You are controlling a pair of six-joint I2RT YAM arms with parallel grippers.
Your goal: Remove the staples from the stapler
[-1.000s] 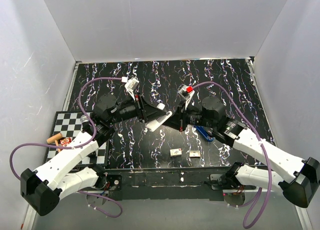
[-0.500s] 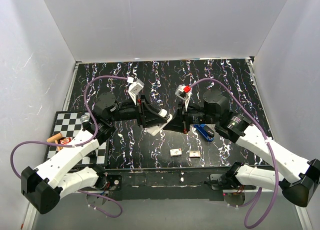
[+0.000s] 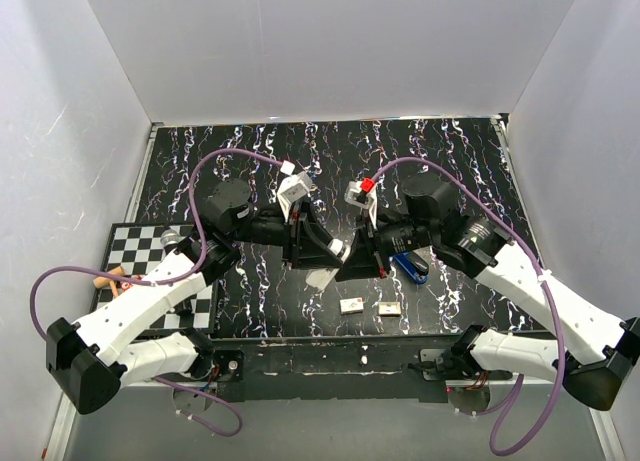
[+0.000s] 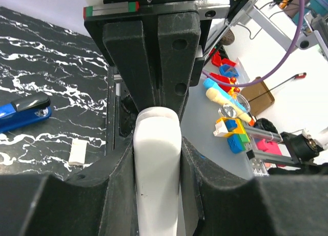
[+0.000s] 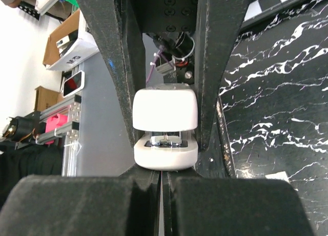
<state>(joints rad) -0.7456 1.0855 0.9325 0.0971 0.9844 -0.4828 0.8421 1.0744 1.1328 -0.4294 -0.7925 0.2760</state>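
We find the left gripper [image 4: 157, 162] clamped on the white stapler [image 5: 165, 128]; the right gripper [image 5: 162, 187] is fully closed at its end.

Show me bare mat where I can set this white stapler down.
Free: the far strip of mat along the back wall, and the near-left patch between the checkerboard and the staple strips. Crowded: centre, around the white stapler and blue stapler.
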